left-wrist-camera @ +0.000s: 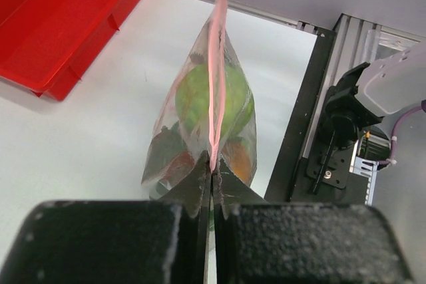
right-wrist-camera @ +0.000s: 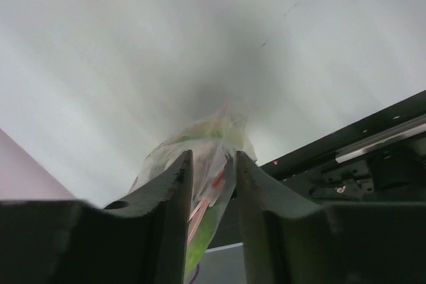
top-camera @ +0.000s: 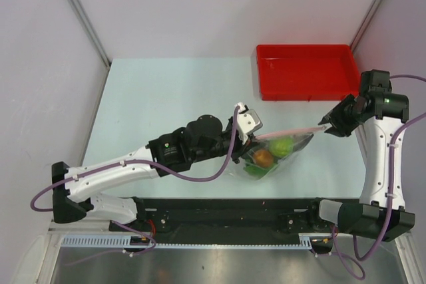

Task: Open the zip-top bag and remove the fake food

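The zip-top bag point(top-camera: 276, 151) hangs just above the table near the front edge, its pinkish zip strip point(top-camera: 289, 132) stretched between both grippers. Through the clear plastic I see fake food: a light green round fruit point(top-camera: 281, 145), an orange-brown one point(top-camera: 263, 157) and a leafy green piece point(top-camera: 256, 172). My left gripper point(left-wrist-camera: 213, 167) is shut on the strip's left end point(left-wrist-camera: 215, 64). My right gripper point(right-wrist-camera: 212, 161) sits at the strip's right end point(top-camera: 326, 126). Its jaws stand apart, and the bag's corner point(right-wrist-camera: 206, 141) lies loosely between them.
A red rectangular tray point(top-camera: 305, 71) stands at the back right of the table, beyond the right arm. The black mounting rail point(top-camera: 226, 214) of the arm bases runs along the near edge, just below the bag.
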Controlling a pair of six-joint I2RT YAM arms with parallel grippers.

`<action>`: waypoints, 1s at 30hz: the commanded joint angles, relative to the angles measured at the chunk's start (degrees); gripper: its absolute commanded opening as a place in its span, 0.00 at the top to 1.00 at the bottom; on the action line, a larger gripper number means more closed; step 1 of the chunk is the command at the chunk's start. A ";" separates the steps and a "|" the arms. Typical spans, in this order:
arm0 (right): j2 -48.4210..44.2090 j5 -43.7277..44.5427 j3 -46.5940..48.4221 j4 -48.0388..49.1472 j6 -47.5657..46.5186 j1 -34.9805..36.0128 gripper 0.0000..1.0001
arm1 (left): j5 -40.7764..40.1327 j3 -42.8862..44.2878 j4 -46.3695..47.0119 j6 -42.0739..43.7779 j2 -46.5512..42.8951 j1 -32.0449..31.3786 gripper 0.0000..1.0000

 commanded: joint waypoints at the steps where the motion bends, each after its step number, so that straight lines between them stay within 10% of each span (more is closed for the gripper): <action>1: -0.06 3.07 0.51 1.18 -3.90 -0.01 0.50 | 1.87 0.94 3.15 -0.04 -1.85 0.26 1.00; 13: -5.59 -9.48 9.31 -7.35 1.71 2.45 0.00 | -0.68 2.87 1.83 3.30 -0.88 0.26 1.00; 21: -9.81 -12.06 1.40 -7.35 7.52 4.12 0.39 | -0.51 4.63 0.42 2.95 1.14 0.26 1.00; 30: -11.75 -12.67 -1.15 -7.35 9.19 4.65 0.53 | -0.07 5.34 -0.63 3.21 1.76 0.34 1.00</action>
